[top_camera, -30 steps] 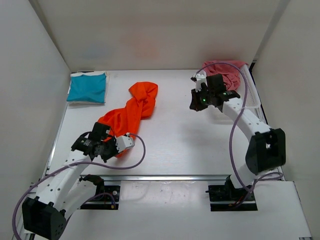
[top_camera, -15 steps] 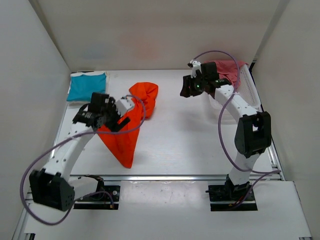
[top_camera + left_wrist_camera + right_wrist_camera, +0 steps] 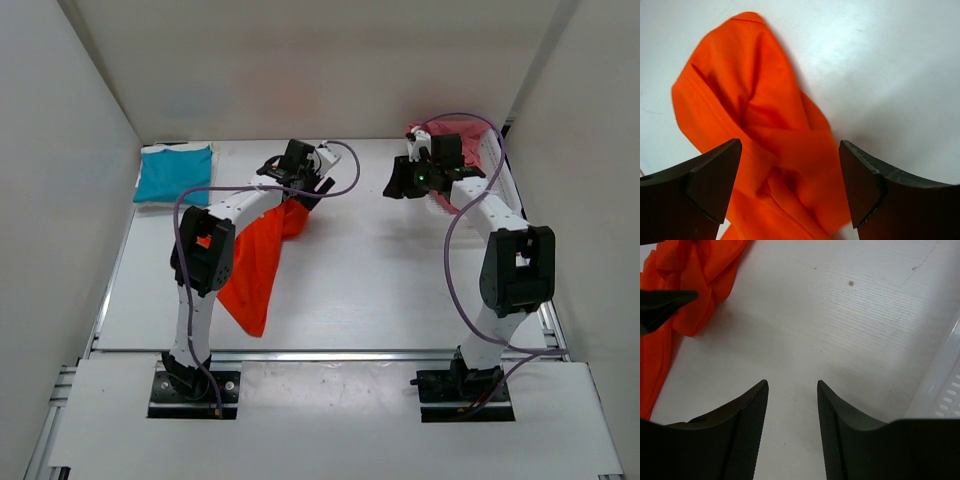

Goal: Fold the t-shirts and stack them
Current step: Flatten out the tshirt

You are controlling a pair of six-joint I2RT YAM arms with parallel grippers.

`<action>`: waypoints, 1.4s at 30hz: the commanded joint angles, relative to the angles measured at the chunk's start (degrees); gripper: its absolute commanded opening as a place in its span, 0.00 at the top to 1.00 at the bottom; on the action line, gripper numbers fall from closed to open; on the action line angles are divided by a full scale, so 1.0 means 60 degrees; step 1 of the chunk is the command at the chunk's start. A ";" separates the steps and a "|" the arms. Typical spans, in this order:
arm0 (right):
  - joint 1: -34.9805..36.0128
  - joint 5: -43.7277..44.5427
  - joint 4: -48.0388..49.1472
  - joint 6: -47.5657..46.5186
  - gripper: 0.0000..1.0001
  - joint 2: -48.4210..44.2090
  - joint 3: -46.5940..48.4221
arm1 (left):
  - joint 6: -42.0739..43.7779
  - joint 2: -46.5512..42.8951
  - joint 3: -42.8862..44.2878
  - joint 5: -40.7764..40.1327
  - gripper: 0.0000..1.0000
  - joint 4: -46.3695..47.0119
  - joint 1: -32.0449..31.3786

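Top external view: orange shirt (image 3: 255,265) lies loose and unfolded on the table (image 3: 380,280), left of centre. It is a long crumpled strip running from a bunched far end to a pointed near end. Teal shirt (image 3: 175,172) sits folded flat in the far left corner, well apart from the orange one. Pinkish-red shirt (image 3: 472,135) is heaped in the white basket (image 3: 497,155) at the far right. Left arm is stretched far out over the bunched far end of the orange shirt. Right arm reaches to the far right, its wrist just left of the basket and above bare table.

Left wrist view: left gripper (image 3: 790,145) has its fingers spread wide with nothing pinched between them. The orange shirt fills the space under and beyond the fingers, creased and folded over itself. Cannot tell if the fingertips touch the cloth.

Right wrist view: right gripper (image 3: 792,384) has its fingers parted with a clear gap, and only bare table shows between them. It holds nothing. Orange cloth is at the upper left of this view and the basket wall at the right edge, both apart from the fingers. A dark fingertip of the left gripper pokes in at the left edge over the orange cloth.
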 commanded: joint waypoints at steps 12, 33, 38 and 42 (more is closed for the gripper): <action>-0.0179 -0.0779 0.0754 0.0057 0.53 -0.0373 -0.0388 | -0.0735 -0.0072 0.0343 -0.2536 0.14 -0.0358 0.0372; -0.0179 -0.0122 0.0462 -0.0383 0.68 -0.1003 -0.1398 | 0.2092 -0.1974 -0.1809 0.2774 1.00 -0.1426 -0.1121; -0.0355 0.0318 0.0227 -0.0588 0.65 -0.1397 -0.1852 | 0.2270 -0.2942 -0.2544 0.4345 0.98 -0.2291 -0.1810; -0.0238 0.0377 -0.0021 -0.0940 0.56 -0.1691 -0.2174 | 0.2562 -0.3133 -0.2662 0.4843 0.66 -0.2744 -0.1635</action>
